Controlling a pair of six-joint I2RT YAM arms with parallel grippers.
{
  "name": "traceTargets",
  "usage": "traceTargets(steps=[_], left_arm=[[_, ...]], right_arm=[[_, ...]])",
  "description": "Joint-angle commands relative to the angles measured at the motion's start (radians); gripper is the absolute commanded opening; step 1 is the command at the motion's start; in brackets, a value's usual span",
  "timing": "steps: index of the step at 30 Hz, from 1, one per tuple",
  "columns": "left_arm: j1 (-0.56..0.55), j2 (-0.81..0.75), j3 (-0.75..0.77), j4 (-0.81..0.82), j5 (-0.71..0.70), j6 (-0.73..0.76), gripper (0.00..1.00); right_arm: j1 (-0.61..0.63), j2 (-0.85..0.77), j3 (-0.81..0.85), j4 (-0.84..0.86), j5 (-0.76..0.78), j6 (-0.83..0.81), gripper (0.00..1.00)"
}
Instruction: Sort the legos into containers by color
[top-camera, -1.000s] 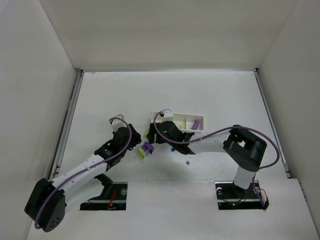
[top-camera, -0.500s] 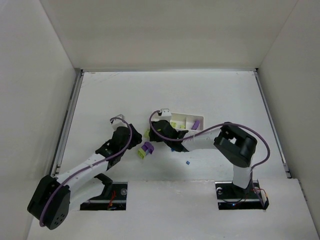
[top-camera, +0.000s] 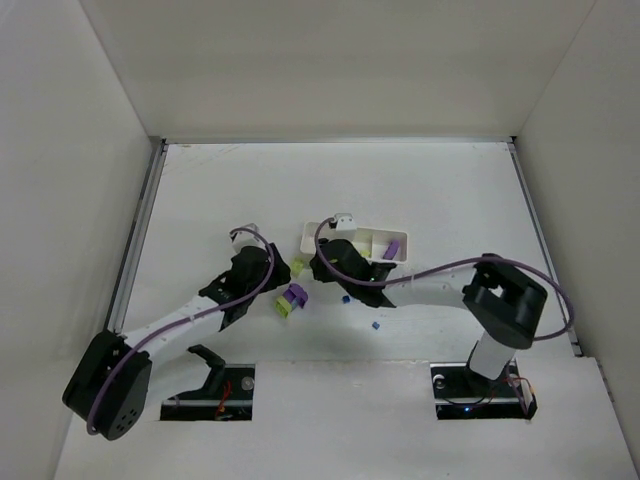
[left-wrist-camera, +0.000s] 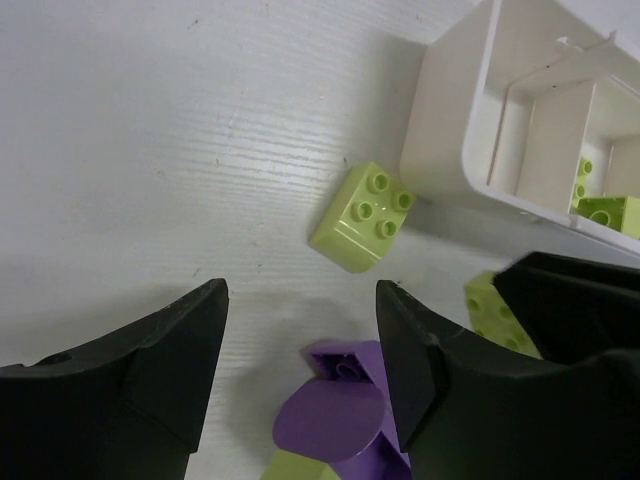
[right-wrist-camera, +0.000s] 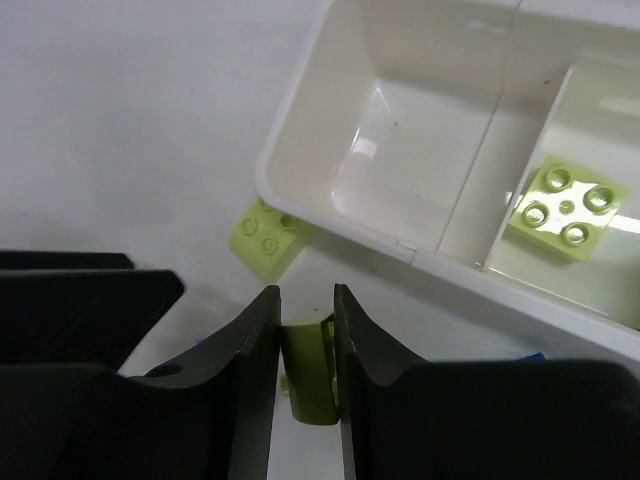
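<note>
My right gripper (right-wrist-camera: 306, 300) is shut on a lime-green lego (right-wrist-camera: 308, 365), low over the table just in front of the white three-part container (right-wrist-camera: 330, 215). A second lime lego (right-wrist-camera: 265, 237) lies loose against the container's corner, and a third (right-wrist-camera: 567, 208) sits in the middle compartment. In the left wrist view my left gripper (left-wrist-camera: 300, 330) stands open above a purple lego (left-wrist-camera: 345, 410), its fingers on either side and not touching it. From above, the purple lego (top-camera: 293, 295) lies between the two grippers, left (top-camera: 270, 290) and right (top-camera: 316, 272).
Two tiny blue cubes (top-camera: 345, 297) (top-camera: 376, 324) lie on the table in front of the right arm's forearm. A purple piece (top-camera: 393, 247) sits in the container's right compartment. White walls enclose the table on three sides. The two grippers are close together.
The right gripper's jaws have closed from wide open onto the lime-green lego. The left gripper's jaws have opened wider, and it has edged to the right and lower.
</note>
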Motion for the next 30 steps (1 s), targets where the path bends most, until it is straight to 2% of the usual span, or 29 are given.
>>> traceTargets(steps=[1,5,9,14,19,21,26,30], left_arm=[[-0.011,0.040,0.071,0.039,0.001,0.054,0.59],[-0.017,0.129,0.117,0.062,0.018,0.083,0.59],[-0.035,0.209,0.165,0.068,0.023,0.092,0.59],[-0.046,0.269,0.200,0.070,0.001,0.109,0.60],[-0.038,0.311,0.220,0.067,-0.006,0.133,0.60],[-0.040,0.334,0.228,0.068,-0.015,0.141,0.60],[-0.061,0.393,0.251,0.062,-0.048,0.166,0.59],[-0.077,0.421,0.266,0.059,-0.071,0.180,0.58]], right_arm=[[0.007,-0.150,-0.037,0.023,0.021,-0.012,0.28],[0.003,-0.273,-0.078,0.029,0.012,-0.043,0.28],[-0.078,-0.318,-0.098,0.029,0.007,-0.078,0.29],[-0.190,-0.283,-0.115,0.066,0.006,-0.086,0.30],[-0.241,-0.207,-0.106,0.098,0.003,-0.086,0.30],[-0.250,-0.189,-0.101,0.109,-0.002,-0.080,0.33],[-0.253,-0.166,-0.094,0.115,-0.005,-0.076,0.52],[-0.253,-0.216,-0.112,0.110,-0.004,-0.076,0.59]])
